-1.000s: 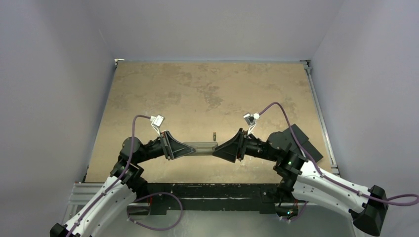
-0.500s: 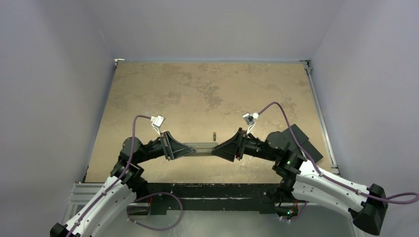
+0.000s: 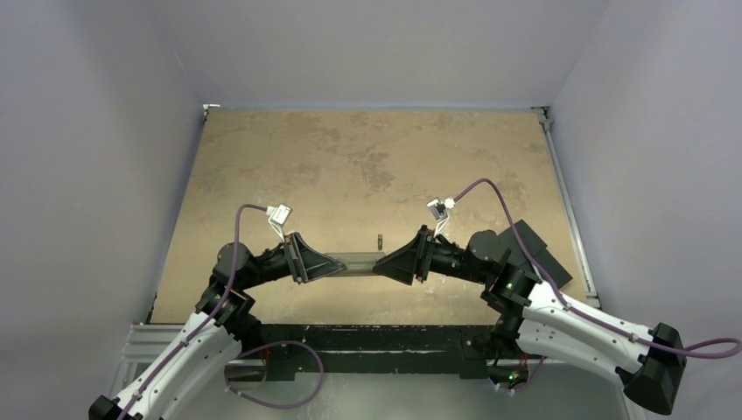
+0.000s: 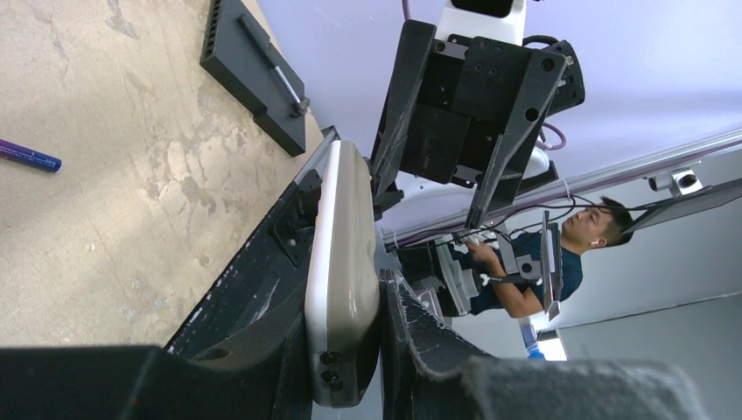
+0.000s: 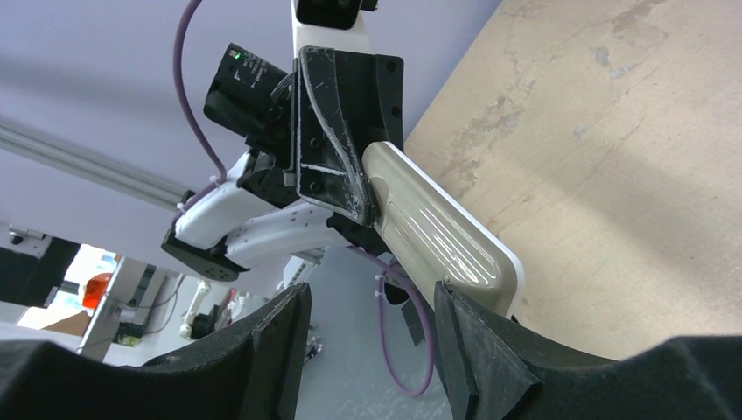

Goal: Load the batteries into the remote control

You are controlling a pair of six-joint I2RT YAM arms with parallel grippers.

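- One remote point(image 3: 359, 261) is staying clamped in the left gripper point(image 3: 337, 264), off the tabletop point(image 3: 350, 157).
- Right gripper point(image 3: 378, 266), fingers wide, is edging leftward toward its free end.
- Dark battery point(image 3: 381, 239) is lying unmoved just beyond.

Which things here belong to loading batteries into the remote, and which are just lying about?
Job in hand:
remote control, held in the left pincer
dark battery

Lying about:
black slab

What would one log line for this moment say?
left claw: gripping remote control | right claw: open by its free end | dark battery: on table, unloaded
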